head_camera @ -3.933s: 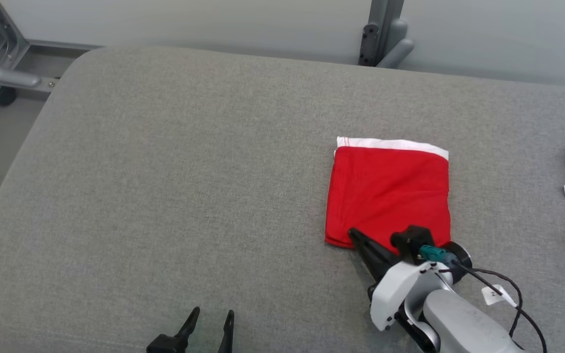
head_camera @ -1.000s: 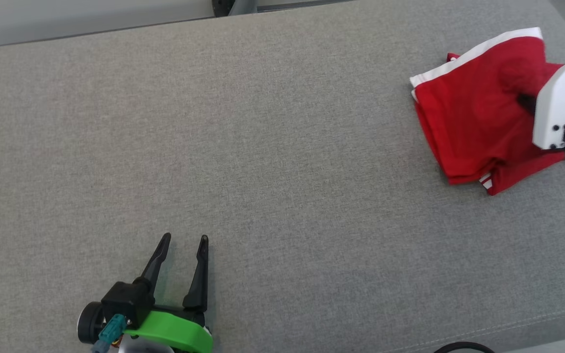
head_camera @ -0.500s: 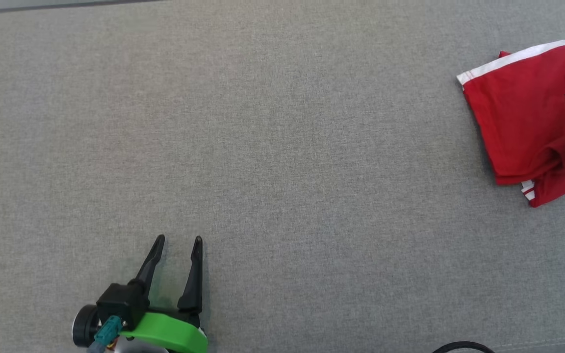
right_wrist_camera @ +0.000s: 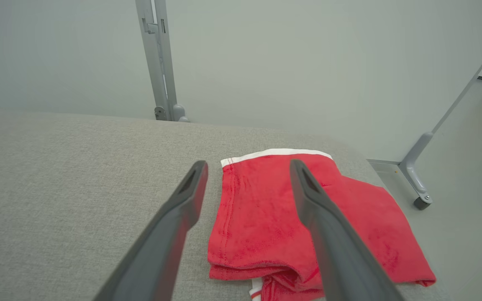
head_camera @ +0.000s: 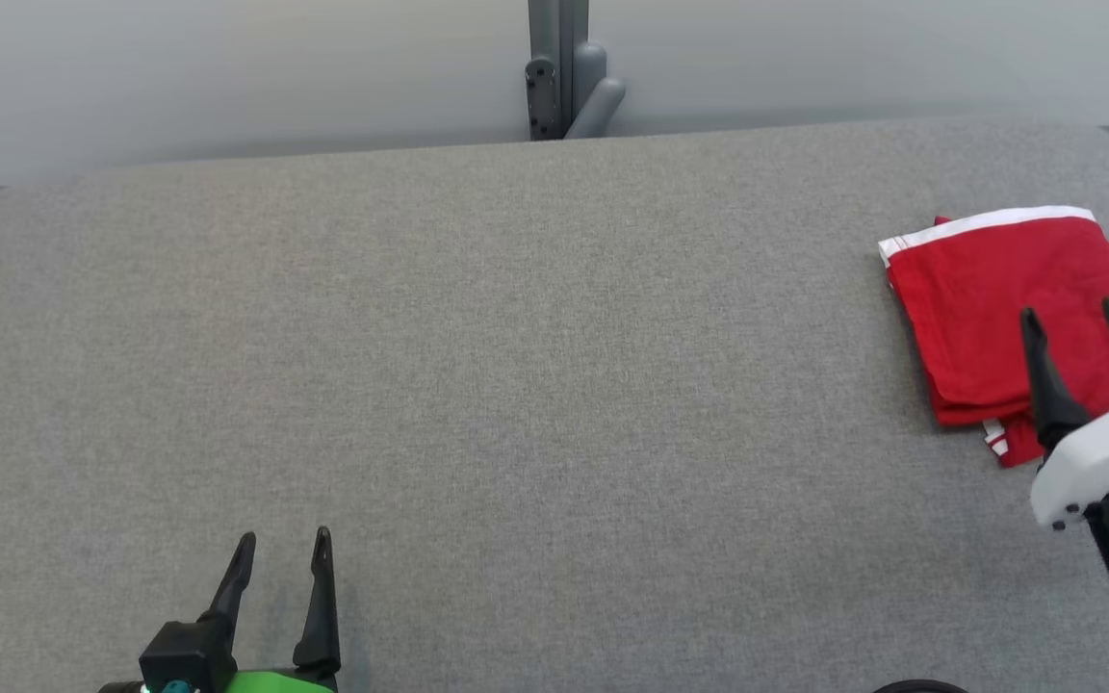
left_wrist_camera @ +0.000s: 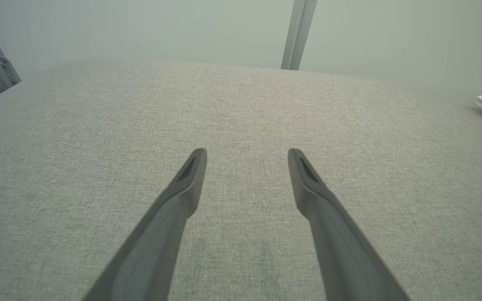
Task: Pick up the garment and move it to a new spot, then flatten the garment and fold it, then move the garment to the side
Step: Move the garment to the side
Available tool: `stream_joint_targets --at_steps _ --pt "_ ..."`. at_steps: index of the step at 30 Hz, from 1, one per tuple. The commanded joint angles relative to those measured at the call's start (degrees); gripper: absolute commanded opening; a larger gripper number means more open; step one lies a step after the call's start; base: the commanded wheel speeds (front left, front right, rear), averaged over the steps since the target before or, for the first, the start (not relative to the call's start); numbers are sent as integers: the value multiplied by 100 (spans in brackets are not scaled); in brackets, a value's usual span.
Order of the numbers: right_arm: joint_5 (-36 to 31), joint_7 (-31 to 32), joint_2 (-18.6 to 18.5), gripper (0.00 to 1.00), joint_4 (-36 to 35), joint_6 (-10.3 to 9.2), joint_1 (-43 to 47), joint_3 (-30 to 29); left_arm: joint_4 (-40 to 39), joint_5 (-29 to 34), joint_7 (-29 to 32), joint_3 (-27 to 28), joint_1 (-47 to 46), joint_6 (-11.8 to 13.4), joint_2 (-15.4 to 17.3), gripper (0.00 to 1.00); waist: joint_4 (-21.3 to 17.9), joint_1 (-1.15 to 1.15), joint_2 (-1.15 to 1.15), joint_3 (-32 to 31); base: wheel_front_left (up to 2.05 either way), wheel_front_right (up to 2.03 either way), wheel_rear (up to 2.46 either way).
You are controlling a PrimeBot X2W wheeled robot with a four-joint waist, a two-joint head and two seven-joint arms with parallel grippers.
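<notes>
Red garment [head_camera: 978, 289] lying loose just ahead of wide-spread right tool [head_camera: 1070, 311].

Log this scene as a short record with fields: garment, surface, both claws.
garment: red with a white band, folded, lying near the right end of the surface
striped cloth: red and white, peeking from under the garment's near edge; cannot tell if it is a separate piece
surface: grey padded top
left claw: open, over bare surface, holding nothing
right claw: open, over the garment, holding nothing
</notes>
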Motion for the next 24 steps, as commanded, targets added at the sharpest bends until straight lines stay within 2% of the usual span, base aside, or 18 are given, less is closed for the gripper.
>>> stream_joint_targets --at_steps 1,2,4,8,12,14,18,24 --pt "-148 -185 231 100 -188 -9 334 -112 53 50 -13 61 139 42 34 100 99 0 69 -468 0 0 0" --pt "-148 -185 231 100 -188 -9 334 -112 53 50 -13 61 139 42 34 100 99 0 69 -468 0 0 0" --pt "-292 -421 454 100 -265 -8 613 -139 91 82 -13 89 193 18 36 100 107 0 69 -563 0 0 0" --pt "-601 -1078 821 100 -151 -9 1012 -168 208 117 -12 110 191 -34 36 100 167 0 69 -657 0 0 0" --pt "-709 -1943 874 100 285 -8 1368 284 296 197 -13 89 139 -71 31 100 223 0 69 -766 0 0 0" --pt "-869 -2181 909 100 536 -10 1404 259 275 210 -13 55 152 -110 26 100 223 0 69 -799 0 0 0" --pt "-1117 -2257 1121 100 876 -10 1455 268 184 138 -13 -56 136 -193 10 100 238 0 69 -846 0 0 0" --pt "-1200 -2252 1395 100 836 -9 1560 -30 94 140 -13 -192 70 -255 5 100 217 0 69 -908 0 0 0"
